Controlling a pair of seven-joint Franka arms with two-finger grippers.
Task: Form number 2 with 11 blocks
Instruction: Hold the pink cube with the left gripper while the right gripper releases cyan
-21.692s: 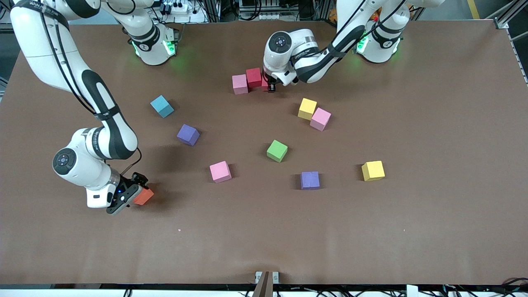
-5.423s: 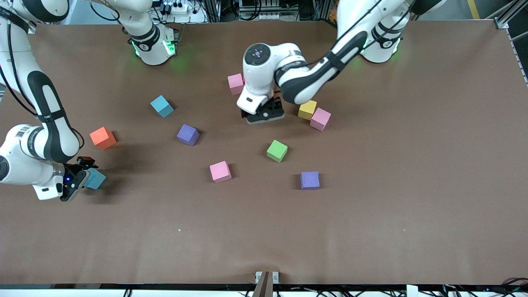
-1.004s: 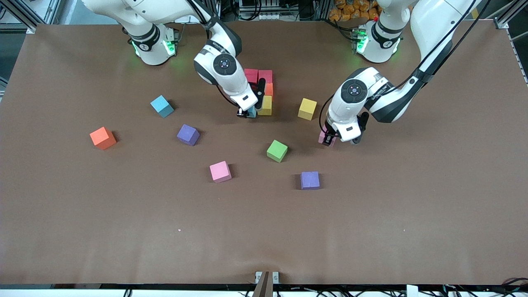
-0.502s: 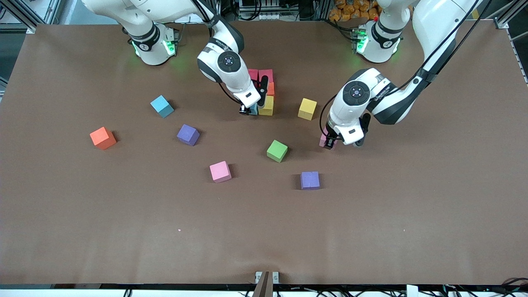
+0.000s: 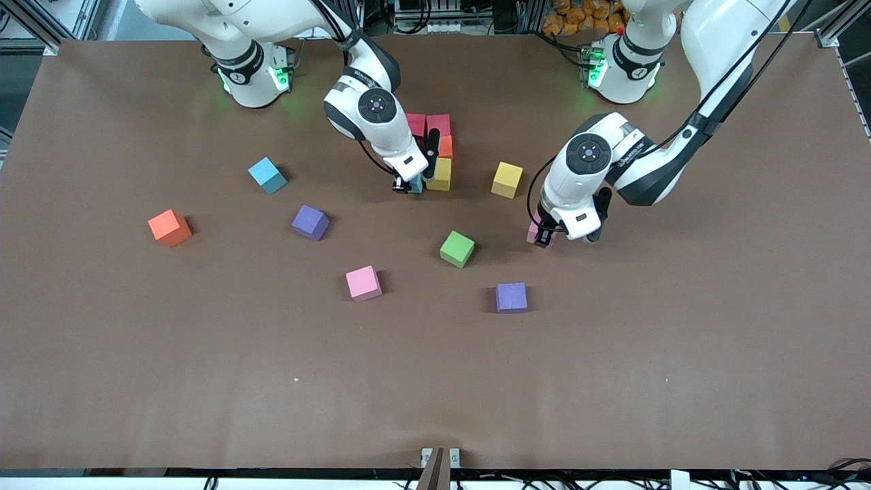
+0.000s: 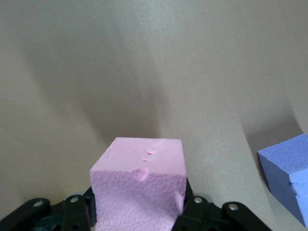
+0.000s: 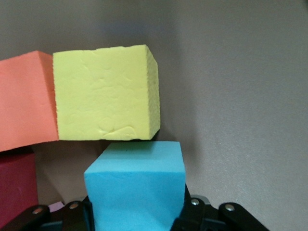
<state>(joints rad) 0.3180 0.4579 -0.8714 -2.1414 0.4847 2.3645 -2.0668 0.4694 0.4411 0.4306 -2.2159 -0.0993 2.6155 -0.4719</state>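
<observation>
Brown matte table (image 5: 680, 340) carried the partly built number 2 (image 5: 435, 146), a cluster of touching red, orange and yellow foam cubes near the robots' bases, with loose foam blocks scattered nearer the front camera. Beside the cluster's yellow foam cube (image 7: 106, 94), the right gripper (image 5: 410, 185) pinched a light blue foam cube (image 7: 137, 190). Toward the left arm's end, the left gripper (image 5: 542, 235) was clamped on a pink foam cube (image 6: 139, 187), near a purple foam cube (image 6: 288, 175).
</observation>
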